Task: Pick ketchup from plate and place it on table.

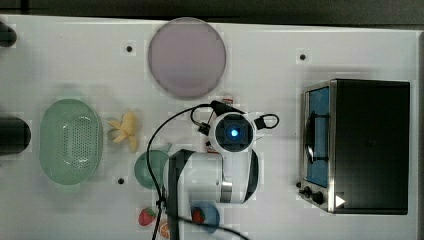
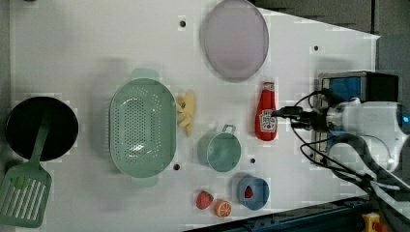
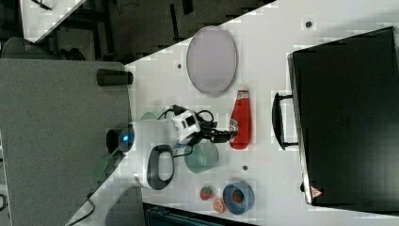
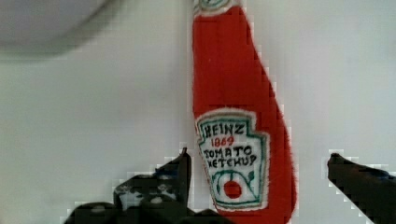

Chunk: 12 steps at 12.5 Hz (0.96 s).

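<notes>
The ketchup (image 2: pixel 266 113) is a red bottle that lies flat on the white table (image 1: pixel 75 65), cap toward the plate (image 2: pixel 235 38) and just off its rim. The lilac-grey plate (image 1: pixel 186 56) has nothing on it. My gripper (image 4: pixel 259 161) hangs over the bottle's label end, open, with one dark finger on each side of the ketchup (image 4: pixel 233 116) and a clear gap at one side. In the right view the gripper (image 3: pixel 226 134) sits right beside the ketchup (image 3: pixel 241 120). In the top view my wrist covers most of the bottle.
A black toaster oven (image 1: pixel 365 145) stands at the top view's right. A green basket (image 1: pixel 71 141), a banana (image 1: pixel 125 130), a teal cup (image 2: pixel 220 151), a blue dish (image 2: pixel 253 192), a strawberry (image 2: pixel 204 199) and a black pan (image 2: pixel 41 128) lie around.
</notes>
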Tool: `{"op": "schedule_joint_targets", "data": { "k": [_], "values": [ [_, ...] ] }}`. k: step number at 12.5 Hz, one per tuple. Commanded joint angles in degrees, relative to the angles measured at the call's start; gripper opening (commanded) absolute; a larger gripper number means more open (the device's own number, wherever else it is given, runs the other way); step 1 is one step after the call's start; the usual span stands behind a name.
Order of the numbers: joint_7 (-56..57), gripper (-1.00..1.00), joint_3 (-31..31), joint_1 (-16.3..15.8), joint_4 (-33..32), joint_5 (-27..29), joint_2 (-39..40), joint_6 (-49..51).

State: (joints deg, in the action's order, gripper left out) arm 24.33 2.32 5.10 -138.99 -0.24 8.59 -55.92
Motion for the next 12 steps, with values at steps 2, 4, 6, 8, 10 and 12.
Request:
{"op": "schedule_joint_targets", "data": {
  "k": [2, 4, 6, 8, 10, 12],
  "values": [
    [-12.3, 1.0, 0.4, 0.0, 7.3, 0.0, -9.8, 9.8],
    [-14.2, 1.0, 0.4, 0.0, 11.8, 0.0, -12.4, 17.9],
    [-15.0, 1.0, 0.3, 0.0, 17.1, 0.0, -14.1, 23.6],
    [-15.9, 1.0, 0.2, 0.1, 22.7, 0.0, -14.7, 31.7],
    [-19.2, 1.0, 0.2, 0.0, 28.4, 0.0, -14.5, 38.2],
    [-20.7, 1.0, 0.2, 0.0, 32.7, 0.0, -14.4, 44.0]
  ]
}}
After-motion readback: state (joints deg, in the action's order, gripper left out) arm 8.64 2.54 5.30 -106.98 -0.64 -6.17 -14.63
